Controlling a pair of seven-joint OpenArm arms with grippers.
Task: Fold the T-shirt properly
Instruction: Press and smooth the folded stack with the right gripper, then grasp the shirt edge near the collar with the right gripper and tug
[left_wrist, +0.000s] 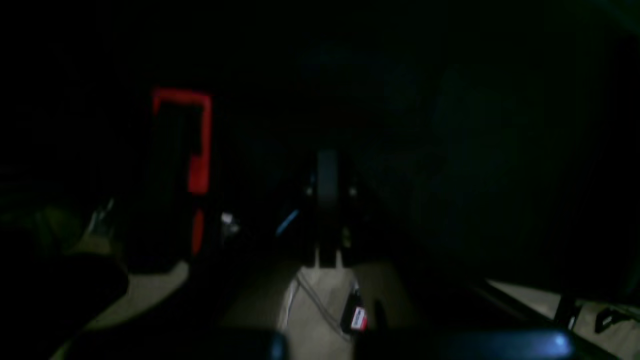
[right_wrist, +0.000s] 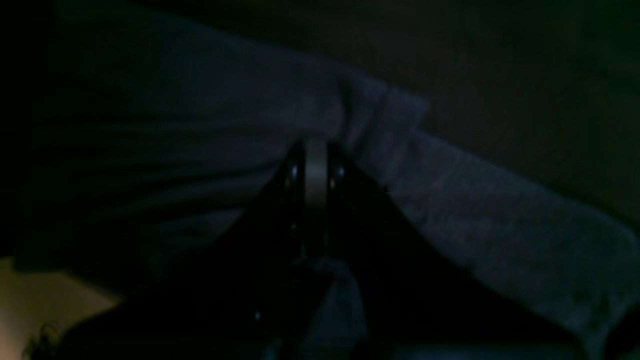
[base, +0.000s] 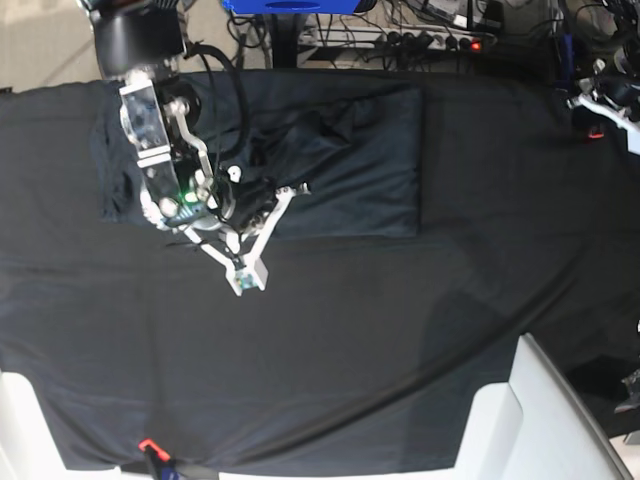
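In the left wrist view we see almost nothing but darkness. The left gripper shows only as a dim upright strip at centre, and we cannot tell how far its jaws stand apart or whether they touch anything. A red-edged shape glows to the left, and pale floor with a cable shows at the bottom.

In the right wrist view the T-shirt fills most of the frame as a slate-grey band running from upper left down to lower right, with a hemmed edge and a small fold near the middle. The right gripper sits at that fold; its jaws are drawn close, with a pale strip between them, right against the cloth. It looks pinched on the fabric, though the dim light leaves us unsure.

In the base view the T-shirt lies flat on the black tablecloth in the upper part of the table, its long axis running left to right, the right edge straight and the left part rumpled under the arm. The right gripper points down toward the near edge. The left gripper is in sight at the upper right edge.
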